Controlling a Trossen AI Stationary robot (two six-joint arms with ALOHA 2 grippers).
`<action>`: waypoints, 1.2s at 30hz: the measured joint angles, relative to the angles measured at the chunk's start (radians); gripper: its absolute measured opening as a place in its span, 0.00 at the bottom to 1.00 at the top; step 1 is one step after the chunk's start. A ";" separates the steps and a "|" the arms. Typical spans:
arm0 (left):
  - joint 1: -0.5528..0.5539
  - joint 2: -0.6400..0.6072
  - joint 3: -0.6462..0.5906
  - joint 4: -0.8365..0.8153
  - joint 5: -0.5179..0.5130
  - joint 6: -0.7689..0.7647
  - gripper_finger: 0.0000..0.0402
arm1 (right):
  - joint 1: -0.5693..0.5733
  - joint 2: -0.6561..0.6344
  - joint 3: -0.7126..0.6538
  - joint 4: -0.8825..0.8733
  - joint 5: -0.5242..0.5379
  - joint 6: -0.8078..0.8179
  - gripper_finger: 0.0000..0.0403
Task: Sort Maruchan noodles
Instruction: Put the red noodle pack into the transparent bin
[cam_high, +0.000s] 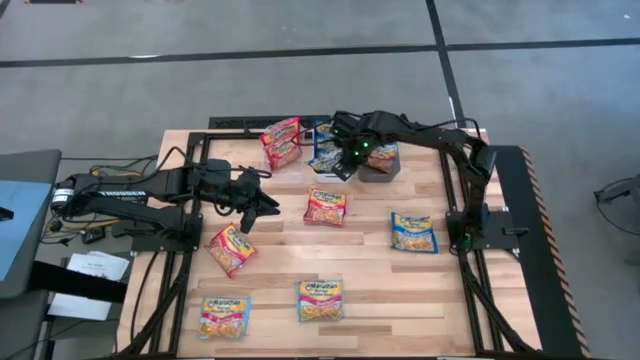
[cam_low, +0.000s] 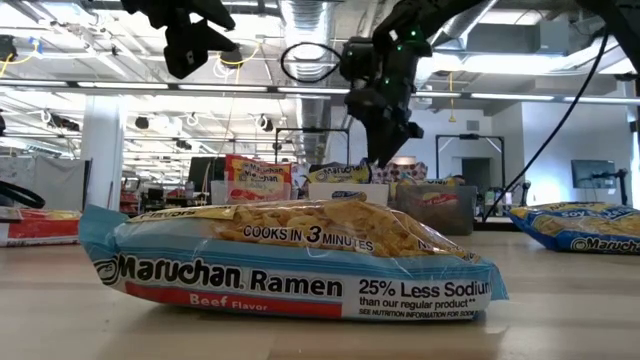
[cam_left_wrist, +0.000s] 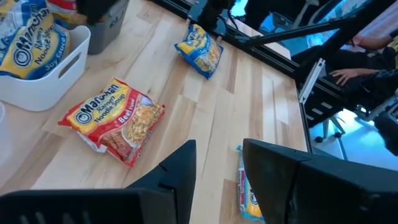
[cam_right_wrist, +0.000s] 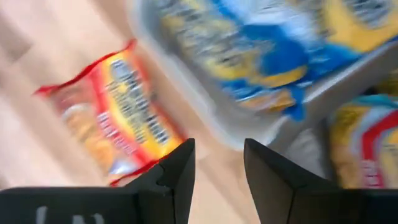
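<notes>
- Risk first: my right end effector (cam_high: 338, 160) hangs over the near edge of the white bin (cam_left_wrist: 59, 74) at the far side of the worktop, fingers spread with nothing between them. If I drop straight down from here I judge a finger could clip the bin wall and shove the bin, or catch a blue packet (cam_right_wrist: 273, 62) already lying inside it.
- The red packet (cam_high: 326, 207) sits just beside that bin on the wood; a sloppy approach could pinch only the crinkly edge and let it slip.
- My left end effector (cam_high: 258, 205) hovers above the worktop's left half, fingers apart and empty, near the tilted red packet (cam_high: 230, 248). Both arms reaching toward the centre could cross paths.
- Loose Maruchan noodles lie well apart: a blue packet (cam_high: 413, 232) on the right, two more (cam_high: 321, 299) (cam_high: 225, 315) along the near edge. Others stand or lie in bins at the far edge.
- Surface: pale wooden planks (cam_high: 370, 280), framed by dark rails.
- Room: open workshop, grey floor, ceiling ducts and strip lights; a person's hand shows at a desk beyond the worktop.
</notes>
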 joint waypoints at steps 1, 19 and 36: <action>0.000 0.000 0.000 0.000 0.000 -0.002 0.29 | 0.009 -0.006 0.000 -0.011 -0.014 -0.006 0.40; 0.000 0.000 0.000 -0.002 0.152 -0.125 0.29 | 0.222 -0.143 -0.009 -0.224 0.053 -0.097 0.40; 0.000 -0.001 0.000 -0.009 0.157 -0.157 0.29 | 0.326 -0.501 -0.424 -0.127 0.074 0.159 0.40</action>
